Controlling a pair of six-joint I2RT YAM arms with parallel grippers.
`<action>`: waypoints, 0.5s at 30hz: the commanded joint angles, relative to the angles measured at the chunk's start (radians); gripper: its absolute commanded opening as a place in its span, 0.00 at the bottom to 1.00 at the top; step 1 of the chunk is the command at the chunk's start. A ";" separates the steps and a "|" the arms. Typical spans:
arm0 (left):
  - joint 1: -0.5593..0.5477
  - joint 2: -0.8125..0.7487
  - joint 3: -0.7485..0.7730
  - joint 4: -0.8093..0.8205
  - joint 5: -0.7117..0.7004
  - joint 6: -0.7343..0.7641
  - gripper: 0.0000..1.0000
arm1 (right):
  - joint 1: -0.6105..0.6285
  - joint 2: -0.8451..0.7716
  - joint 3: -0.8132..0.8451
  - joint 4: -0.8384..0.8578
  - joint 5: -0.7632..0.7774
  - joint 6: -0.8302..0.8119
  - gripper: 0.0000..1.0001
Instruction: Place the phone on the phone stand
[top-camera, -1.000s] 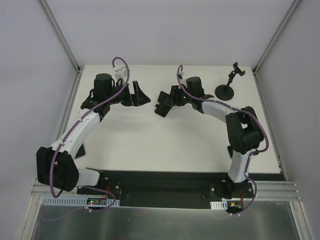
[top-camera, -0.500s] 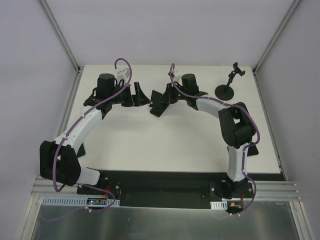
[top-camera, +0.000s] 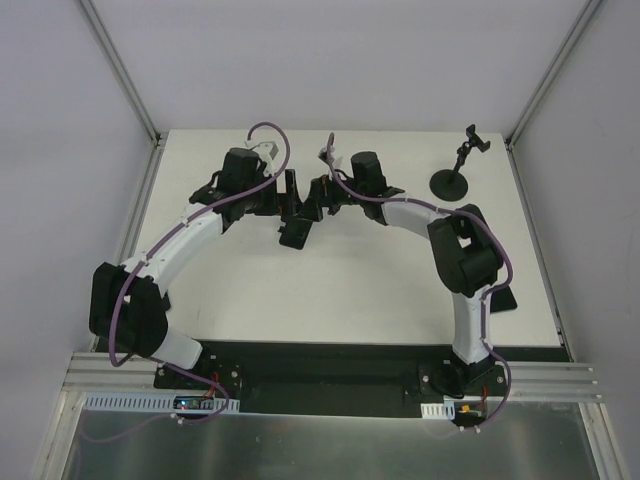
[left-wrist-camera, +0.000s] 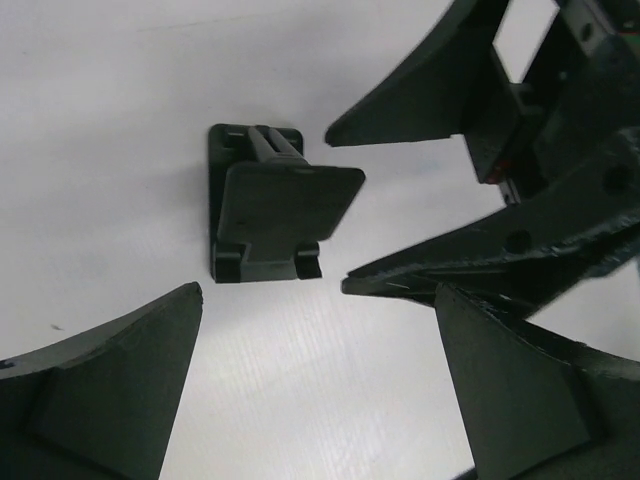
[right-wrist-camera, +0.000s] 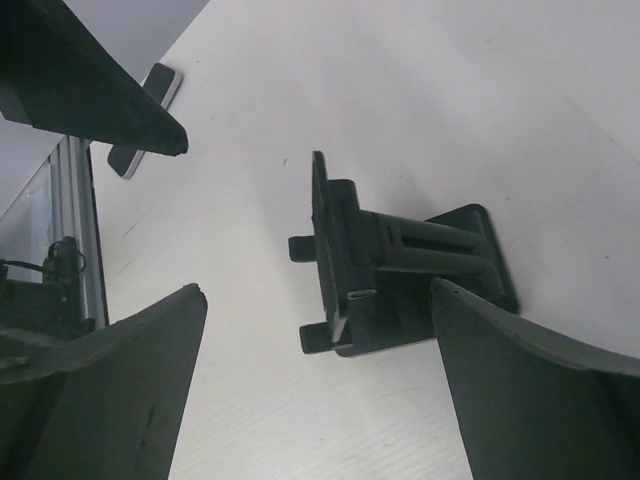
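Note:
The phone (top-camera: 505, 298) lies flat near the table's front right, half hidden behind my right arm. In the right wrist view the phone (right-wrist-camera: 148, 98) shows as a thin slab with a pale edge. The phone stand (top-camera: 452, 183), a black disc base with a thin arm and a top clamp, stands at the back right. My left gripper (top-camera: 288, 198) (left-wrist-camera: 318, 300) and right gripper (top-camera: 318, 196) (right-wrist-camera: 318, 290) face each other at the table's middle back. Both are open and hold nothing, far from the phone and the phone stand.
A small black folding wedge stand (top-camera: 293, 232) (left-wrist-camera: 270, 205) (right-wrist-camera: 400, 270) rests on the table just in front of both grippers. In the left wrist view the right gripper's fingers (left-wrist-camera: 480, 260) reach in from the right. Frame posts and grey walls border the table.
The right gripper has moved toward the table's middle and the two now nearly meet. The right gripper has gone from partly open to wide open, and the wedge stand now rests on the table.

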 joint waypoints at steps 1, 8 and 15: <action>-0.063 0.057 0.074 -0.077 -0.271 0.040 0.99 | -0.031 -0.093 -0.032 0.067 0.060 0.001 0.96; -0.112 0.157 0.123 -0.099 -0.297 0.041 0.99 | -0.185 -0.293 -0.302 0.138 0.152 0.108 0.96; -0.117 0.270 0.223 -0.134 -0.265 0.107 0.99 | -0.287 -0.351 -0.365 0.170 0.157 0.117 0.96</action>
